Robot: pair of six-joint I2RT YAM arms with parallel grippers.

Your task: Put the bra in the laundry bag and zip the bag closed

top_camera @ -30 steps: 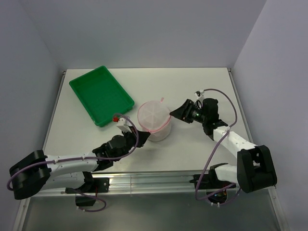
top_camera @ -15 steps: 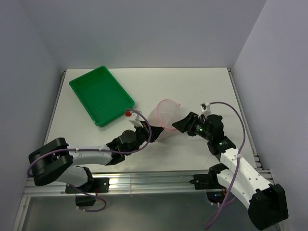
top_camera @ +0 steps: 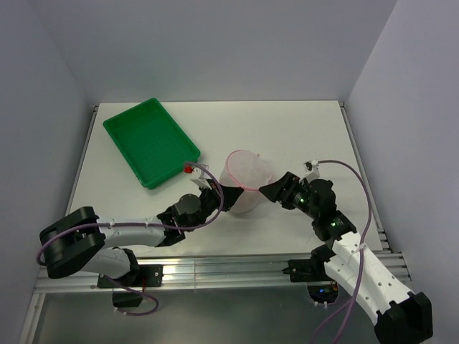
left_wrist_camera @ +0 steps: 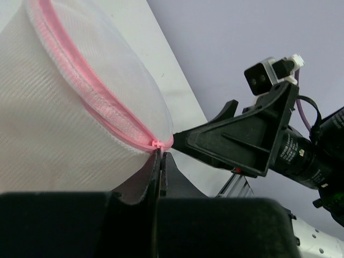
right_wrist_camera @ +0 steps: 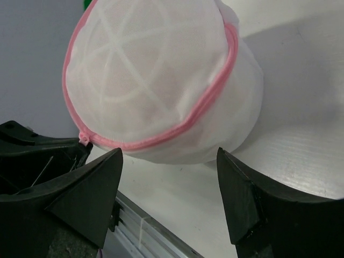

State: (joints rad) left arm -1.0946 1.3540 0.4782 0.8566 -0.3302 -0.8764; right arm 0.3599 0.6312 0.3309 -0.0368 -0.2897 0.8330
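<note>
The left claw (left_wrist_camera: pixel 159 161) is pressed together on a fold of mesh just under the pink zip pull (left_wrist_camera: pixel 156 144) and holds the laundry bag (right_wrist_camera: pixel 156 70) tipped on its side, its lower edge resting on the surface (top_camera: pixel 287 129). The right claw (right_wrist_camera: pixel 169 155) stands spread wide just in front of the bag's dome and touches nothing. The zip (right_wrist_camera: pixel 209 99) looks closed along all of its run that shows, with the pull at the end next to the left fingers. No bra lies on the surface. It is most likely inside the bag, though the mesh shows only white ribs and a faint warm tint, so I cannot tell for sure.

This looks like the tail of the zipping step. If a gap remains at the pull, the right claw would need to pinch that small tab and draw it home while the left keeps the edging taut. Otherwise the bag only needs setting down.

The left fingers crowd the pull, and the soft mesh would give under a push. The green tray (top_camera: pixel 150 142) sits well apart
</note>
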